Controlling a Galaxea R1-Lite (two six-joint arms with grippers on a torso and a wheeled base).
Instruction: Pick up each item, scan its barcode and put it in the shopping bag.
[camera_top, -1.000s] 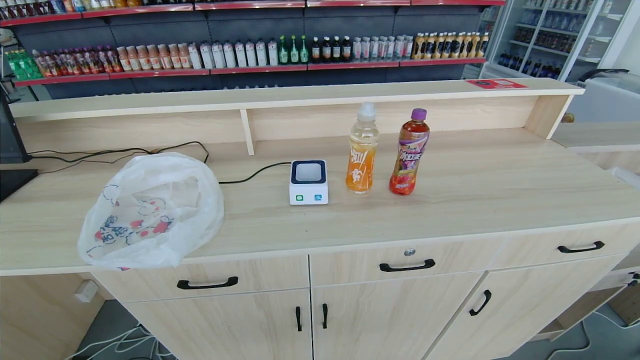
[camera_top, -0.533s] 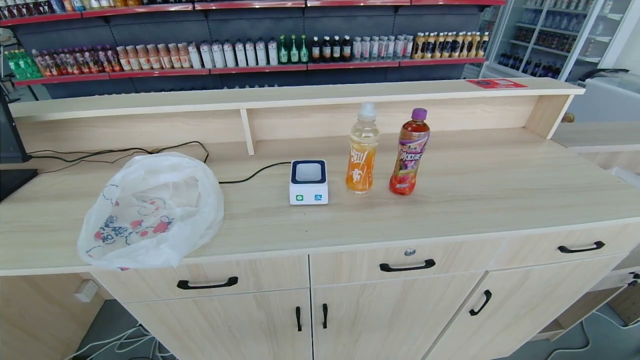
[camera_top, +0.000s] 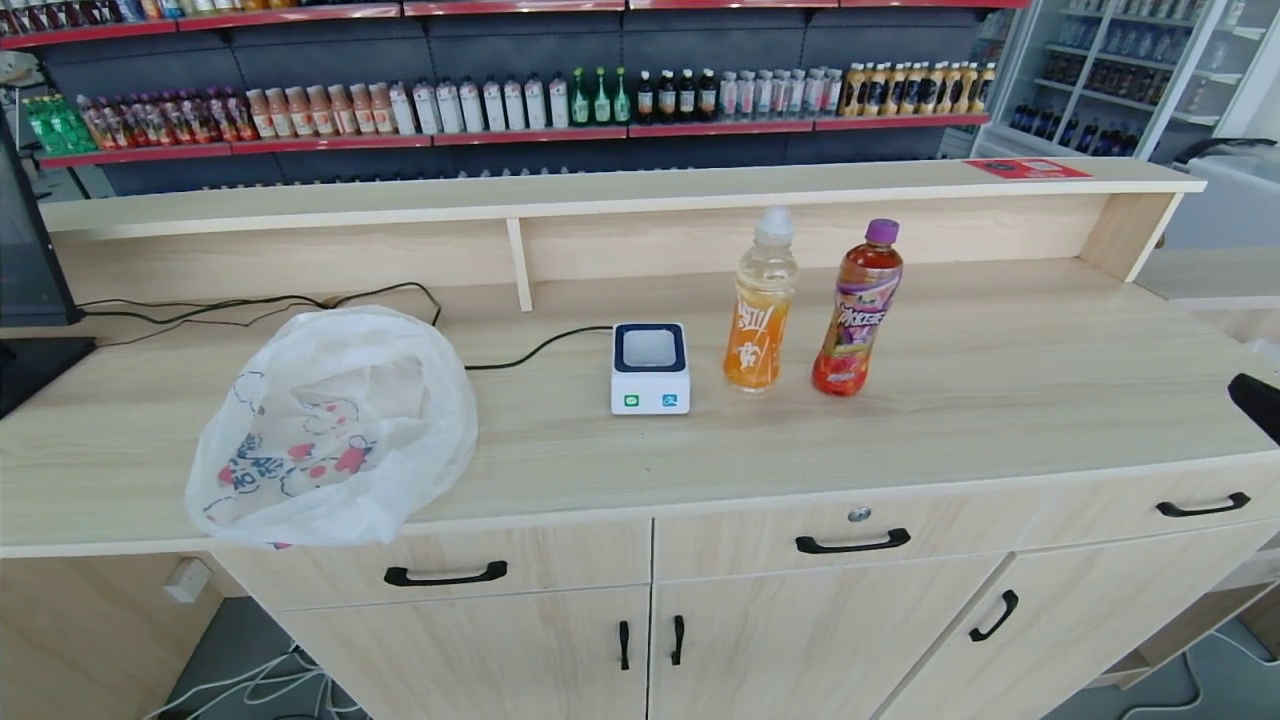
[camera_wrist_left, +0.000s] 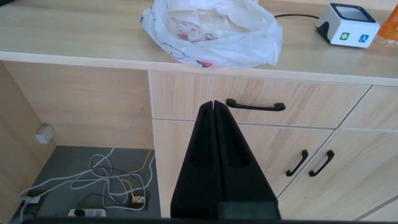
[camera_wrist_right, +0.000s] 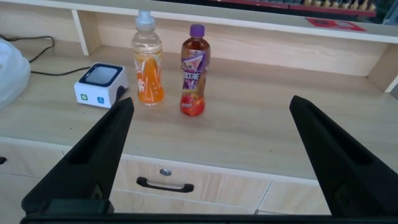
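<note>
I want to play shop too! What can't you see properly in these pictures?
- Barcodes on the orange bottle and red bottle: labels too small, head and right wrist views.
- Inside of the shopping bag: its own crumpled plastic hides it, head view.
- Right pincer: cut off by the head view's edge.
- Shelf bottles: too small to tell apart.

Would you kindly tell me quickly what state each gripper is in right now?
Left gripper: closed, holding nothing.
Right gripper: open, holding nothing.

orange bottle (camera_top: 760, 320) upright | red bottle (camera_top: 858, 320) beside | bag (camera_top: 335, 420) left of scanner (camera_top: 650, 370)
</note>
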